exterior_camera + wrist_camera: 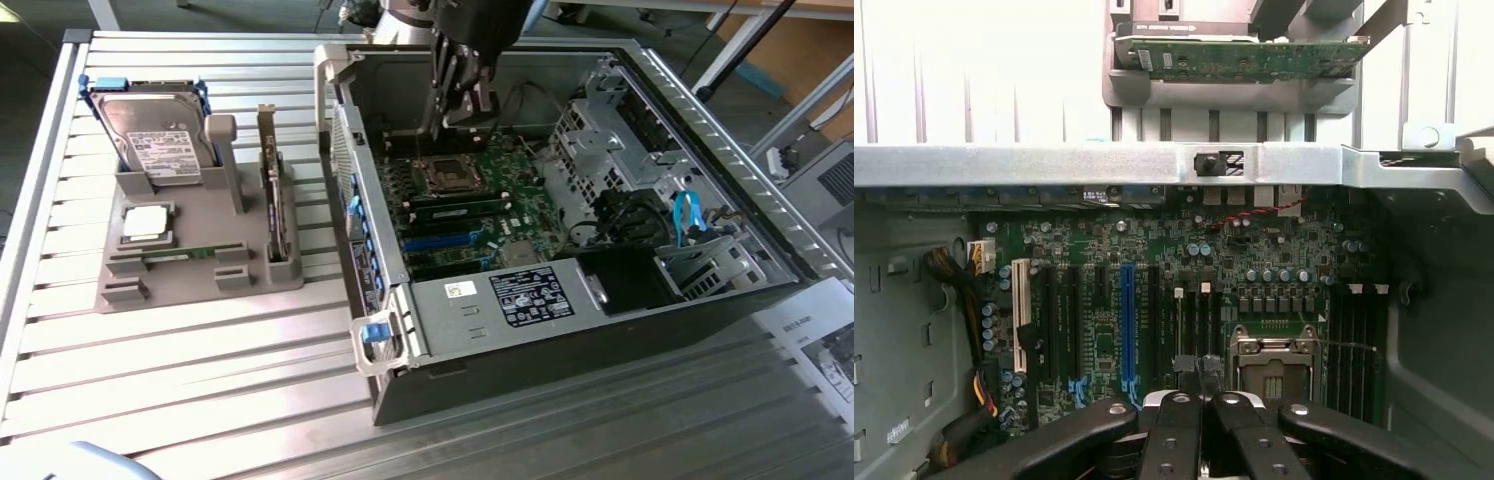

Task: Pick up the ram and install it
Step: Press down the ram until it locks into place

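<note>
The end effector (467, 112), clenched and apparently empty, hangs inside the computer case (694, 300), while the ram (171, 257) lies at its eight o'clock in the grey holder (167, 290), long axis nine-to-three.

Ram (170, 256) in holder (174, 270) beside computer case (561, 330)

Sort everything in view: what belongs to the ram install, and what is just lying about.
Job in hand:
- ram, lying in the holder
- gripper, shut, over the motherboard
- open case

Lying about:
- hard drive
- CPU chip
- expansion card
</note>
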Robot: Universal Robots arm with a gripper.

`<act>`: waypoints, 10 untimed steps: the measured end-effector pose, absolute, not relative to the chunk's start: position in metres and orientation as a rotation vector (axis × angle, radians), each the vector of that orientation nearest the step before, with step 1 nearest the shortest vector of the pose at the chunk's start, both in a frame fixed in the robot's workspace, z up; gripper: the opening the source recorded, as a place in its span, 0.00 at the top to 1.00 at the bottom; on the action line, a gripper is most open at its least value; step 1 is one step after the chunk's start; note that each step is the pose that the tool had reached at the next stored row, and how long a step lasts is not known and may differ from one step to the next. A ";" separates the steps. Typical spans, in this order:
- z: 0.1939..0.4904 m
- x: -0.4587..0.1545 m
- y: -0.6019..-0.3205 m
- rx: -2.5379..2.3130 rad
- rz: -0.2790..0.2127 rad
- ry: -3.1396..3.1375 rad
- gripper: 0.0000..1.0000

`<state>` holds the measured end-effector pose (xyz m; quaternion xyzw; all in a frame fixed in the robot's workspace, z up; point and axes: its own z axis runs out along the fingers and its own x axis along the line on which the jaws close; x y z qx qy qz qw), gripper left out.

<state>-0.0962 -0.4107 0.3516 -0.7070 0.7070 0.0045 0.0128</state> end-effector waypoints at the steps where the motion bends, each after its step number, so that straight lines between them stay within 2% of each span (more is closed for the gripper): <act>1: 0.352 -0.096 -0.411 -2.204 0.014 2.203 0.90; 10: 0.352 -0.072 -0.411 -2.204 0.014 2.204 0.90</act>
